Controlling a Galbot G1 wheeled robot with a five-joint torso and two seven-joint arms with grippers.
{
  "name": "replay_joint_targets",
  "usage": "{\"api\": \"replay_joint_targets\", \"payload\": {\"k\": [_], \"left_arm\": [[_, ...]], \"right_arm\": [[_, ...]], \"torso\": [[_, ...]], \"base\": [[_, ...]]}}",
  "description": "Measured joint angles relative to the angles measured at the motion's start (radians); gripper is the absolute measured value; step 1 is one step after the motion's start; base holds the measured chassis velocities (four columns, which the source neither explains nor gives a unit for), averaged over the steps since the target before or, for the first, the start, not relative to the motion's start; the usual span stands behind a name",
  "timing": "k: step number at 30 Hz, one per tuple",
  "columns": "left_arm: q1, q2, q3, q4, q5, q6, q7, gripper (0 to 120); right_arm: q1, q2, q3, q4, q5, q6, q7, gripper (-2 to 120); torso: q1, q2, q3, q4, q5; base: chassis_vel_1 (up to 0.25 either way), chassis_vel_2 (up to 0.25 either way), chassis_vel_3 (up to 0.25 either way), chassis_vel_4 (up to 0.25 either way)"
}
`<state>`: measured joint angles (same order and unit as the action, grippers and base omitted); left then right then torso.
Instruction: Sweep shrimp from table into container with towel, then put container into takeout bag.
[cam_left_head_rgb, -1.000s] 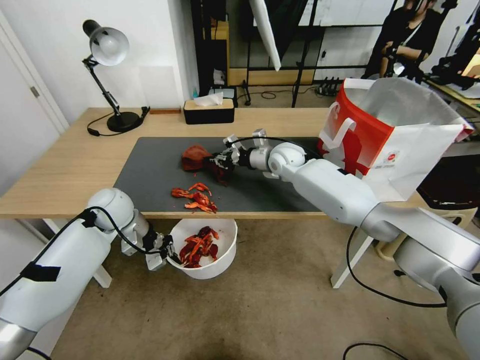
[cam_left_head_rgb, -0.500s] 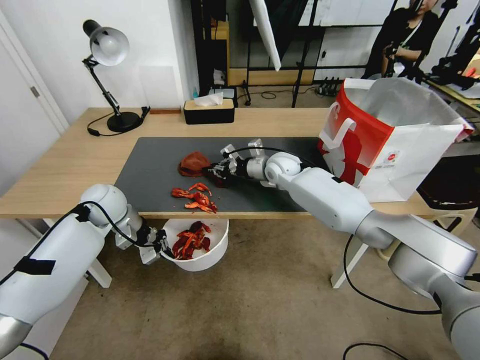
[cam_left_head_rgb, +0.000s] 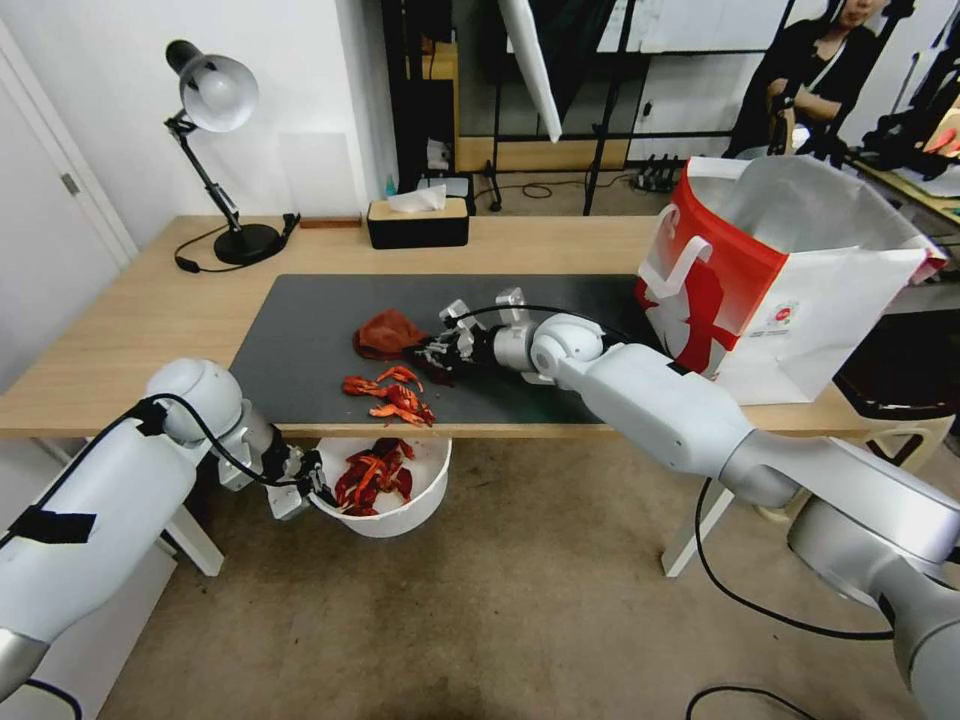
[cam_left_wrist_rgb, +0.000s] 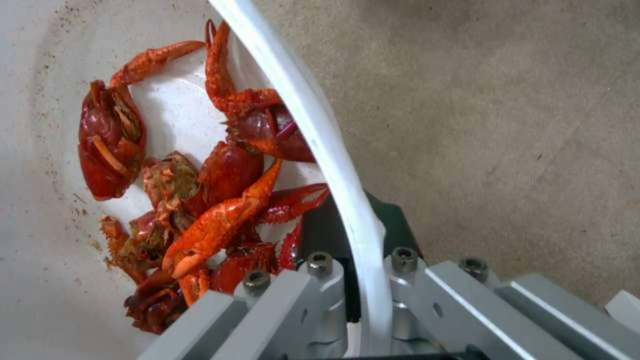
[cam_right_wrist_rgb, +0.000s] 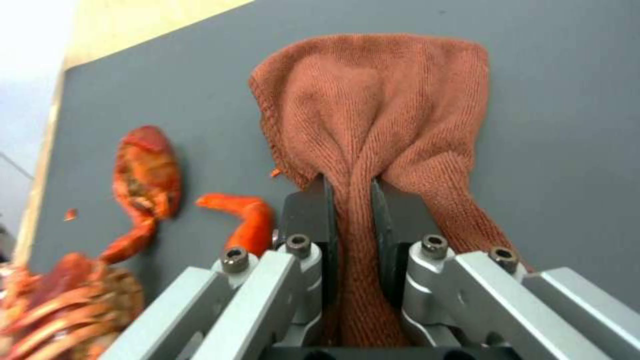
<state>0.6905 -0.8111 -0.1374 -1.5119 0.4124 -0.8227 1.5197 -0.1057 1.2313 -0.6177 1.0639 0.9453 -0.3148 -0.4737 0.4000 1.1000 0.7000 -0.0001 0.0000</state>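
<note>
Head view: the far rim of the container (cam_left_head_rgb: 385, 515) lies under the near edge of the table (cam_left_head_rgb: 130, 330), and the right gripper (cam_left_head_rgb: 432, 350) covers the end of the towel (cam_left_head_rgb: 385, 330) it pinches. Left wrist view: the container wall is cut off by the frame on two sides, one finger (cam_left_wrist_rgb: 320, 230) hides the lowest of the shrimp (cam_left_wrist_rgb: 220, 225), and the other finger is in view outside the rim. Right wrist view: the shrimp heap is cropped at the corner and appears blurred; the towel's pinched end stays in view between the pads (cam_right_wrist_rgb: 313, 220).
</note>
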Motion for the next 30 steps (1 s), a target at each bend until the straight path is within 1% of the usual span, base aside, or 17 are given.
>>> {"api": "replay_joint_targets", "payload": {"k": [5, 11, 17, 22, 30], "left_arm": [[0.003, 0.004, -0.003, -0.011, -0.002, 0.0, -0.001, 0], [0.013, 0.002, -0.013, -0.016, -0.003, 0.0, -0.006, 0], [0.013, -0.002, -0.013, -0.028, -0.002, 0.0, -0.006, 0], [-0.002, -0.012, -0.002, -0.028, -0.001, 0.0, -0.001, 0], [0.001, -0.02, -0.001, -0.031, 0.0, 0.0, 0.002, 0]], "right_arm": [[-0.009, -0.008, -0.013, 0.031, 0.003, -0.005, 0.0, 10], [-0.012, -0.042, -0.043, 0.102, 0.018, -0.02, 0.013, 10], [-0.014, -0.067, -0.054, 0.149, 0.029, -0.029, 0.025, 10], [-0.035, -0.093, -0.063, 0.213, 0.038, -0.035, 0.038, 10], [-0.048, -0.105, -0.07, 0.255, 0.044, -0.036, 0.048, 10]], "torso": [[0.0, 0.0, 0.0, 0.0, 0.0], [0.0, 0.0, 0.0, 0.0, 0.0], [0.0, 0.0, 0.0, 0.0, 0.0], [0.0, 0.0, 0.0, -0.0001, 0.0], [0.0, 0.0, 0.0, 0.0, 0.0001]], "base": [[0.0, 0.0, 0.0, 0.0], [0.0, 0.0, 0.0, 0.0], [0.0, 0.0, 0.0, 0.0], [0.0, 0.0, 0.0, 0.0], [0.0, 0.0, 0.0, 0.0]]}}
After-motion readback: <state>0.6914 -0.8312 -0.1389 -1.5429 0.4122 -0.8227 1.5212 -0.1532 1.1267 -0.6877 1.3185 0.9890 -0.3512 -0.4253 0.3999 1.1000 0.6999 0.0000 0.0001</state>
